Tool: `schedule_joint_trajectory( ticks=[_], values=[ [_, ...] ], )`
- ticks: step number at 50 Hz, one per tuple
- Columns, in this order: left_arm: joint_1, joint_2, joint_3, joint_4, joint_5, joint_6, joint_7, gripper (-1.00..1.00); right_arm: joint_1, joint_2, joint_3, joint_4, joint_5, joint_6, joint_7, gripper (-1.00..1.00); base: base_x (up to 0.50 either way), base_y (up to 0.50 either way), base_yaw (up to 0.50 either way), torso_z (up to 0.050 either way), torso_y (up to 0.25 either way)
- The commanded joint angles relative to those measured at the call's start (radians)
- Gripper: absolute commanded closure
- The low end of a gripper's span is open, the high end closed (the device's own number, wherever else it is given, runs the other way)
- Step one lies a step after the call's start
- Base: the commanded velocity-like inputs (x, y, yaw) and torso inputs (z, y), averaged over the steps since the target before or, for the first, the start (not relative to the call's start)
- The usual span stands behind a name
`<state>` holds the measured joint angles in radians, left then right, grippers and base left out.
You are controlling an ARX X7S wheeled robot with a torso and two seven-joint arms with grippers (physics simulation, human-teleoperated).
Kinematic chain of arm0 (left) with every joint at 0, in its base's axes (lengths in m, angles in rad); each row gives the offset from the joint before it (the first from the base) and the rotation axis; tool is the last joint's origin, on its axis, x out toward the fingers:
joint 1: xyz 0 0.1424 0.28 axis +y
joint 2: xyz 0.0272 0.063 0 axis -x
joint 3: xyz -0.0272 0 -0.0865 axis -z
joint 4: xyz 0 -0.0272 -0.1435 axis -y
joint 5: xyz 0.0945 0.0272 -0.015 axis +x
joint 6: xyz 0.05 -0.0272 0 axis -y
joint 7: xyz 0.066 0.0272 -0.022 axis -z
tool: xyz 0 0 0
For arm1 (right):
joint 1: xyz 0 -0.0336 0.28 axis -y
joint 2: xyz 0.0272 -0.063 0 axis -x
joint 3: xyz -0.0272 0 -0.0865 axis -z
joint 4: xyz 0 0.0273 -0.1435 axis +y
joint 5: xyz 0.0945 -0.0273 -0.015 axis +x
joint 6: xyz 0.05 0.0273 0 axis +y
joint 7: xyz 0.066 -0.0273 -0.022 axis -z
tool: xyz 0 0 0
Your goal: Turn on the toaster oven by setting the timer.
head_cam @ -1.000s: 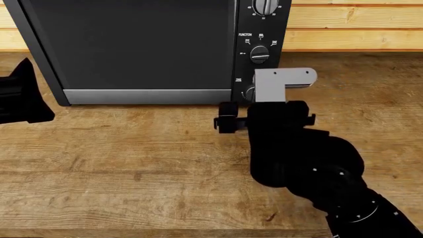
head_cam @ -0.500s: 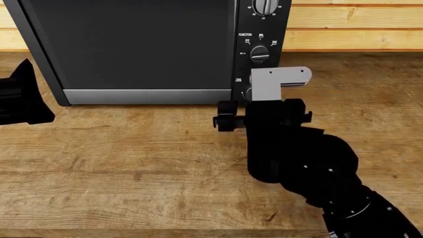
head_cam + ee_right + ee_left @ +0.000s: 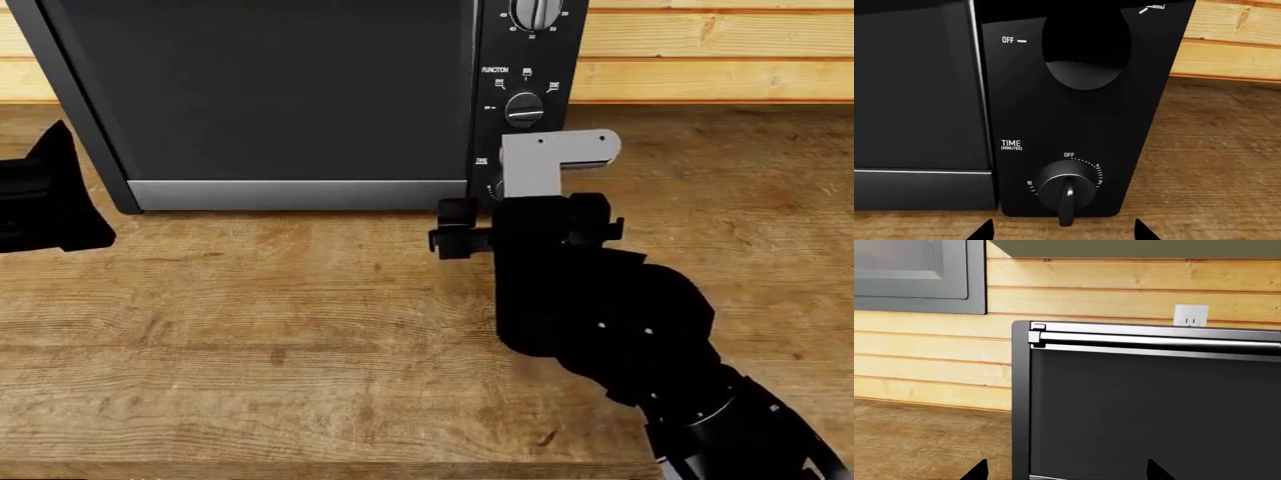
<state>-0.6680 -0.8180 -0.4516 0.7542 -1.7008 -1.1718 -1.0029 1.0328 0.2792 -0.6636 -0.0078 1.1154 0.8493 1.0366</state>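
Left wrist view: large black boxy toaster oven [image 3: 1147,405] with dark glass door and silver bar handle along its upper edge, standing on a brown wooden plank worktop [image 3: 914,440] against a pale timber-clad wall. A white wall socket [image 3: 1191,315] sits above the oven. Only two dark fingertips [image 3: 978,471] of the left gripper show, spread apart with nothing between them.

Head view: the oven [image 3: 267,90] occupies the far left of the worktop [image 3: 267,330]; its knob panel is on the right side, with the knob labelled FUNCTION [image 3: 523,108] in the middle. The black left gripper [image 3: 47,195] idles at the left edge, well clear of the panel. The black right gripper [image 3: 527,200], with its grey bracket, stands directly before the lowest knob and hides it.

Right wrist view: small round black timer knob [image 3: 1066,187] under the white "TIME (MINUTES)" label, ringed with white ticks and an OFF mark. The right gripper's fingertips [image 3: 981,231] stand apart either side of the knob, not closed on it.

Progress, as judged: approach made and gripper aligned; gripping and turning the timer off its OFF mark remain.
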Motion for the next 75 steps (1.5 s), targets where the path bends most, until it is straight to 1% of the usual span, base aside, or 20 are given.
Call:
schedule_joint_trajectory(
  ticks=[1,37,52,56,64,75],
  values=[
    [0.006,-0.003,0.002,0.002,-0.001,0.006,-0.001,-1.0,0.014,-0.007,-0.012,0.033,-0.019,-0.014,-0.027,-1.0,0.0,0.0,0.0,0.0,0.0],
    [0.02,-0.011,0.008,0.004,0.014,0.021,0.011,-1.0,0.015,-0.016,-0.059,0.113,-0.095,-0.081,-0.1,-1.0,0.0,0.0,0.0,0.0,0.0],
    [0.016,-0.006,0.028,-0.002,0.029,0.026,0.015,-1.0,0.027,-0.025,-0.071,0.159,-0.115,-0.096,-0.121,-1.0,0.0,0.0,0.0,0.0,0.0],
    [0.025,-0.014,0.016,0.002,0.017,0.029,0.012,-1.0,0.03,-0.026,-0.074,0.169,-0.119,-0.1,-0.127,-1.0,0.0,0.0,0.0,0.0,0.0],
    [0.014,-0.009,0.035,-0.004,0.034,0.031,0.016,-1.0,0.028,-0.03,-0.078,0.182,-0.124,-0.108,-0.134,-1.0,0.0,0.0,0.0,0.0,0.0],
    [0.036,-0.013,0.019,0.005,0.032,0.035,0.021,-1.0,0.026,-0.036,-0.08,0.202,-0.128,-0.119,-0.141,-1.0,0.0,0.0,0.0,0.0,0.0]
  ],
)
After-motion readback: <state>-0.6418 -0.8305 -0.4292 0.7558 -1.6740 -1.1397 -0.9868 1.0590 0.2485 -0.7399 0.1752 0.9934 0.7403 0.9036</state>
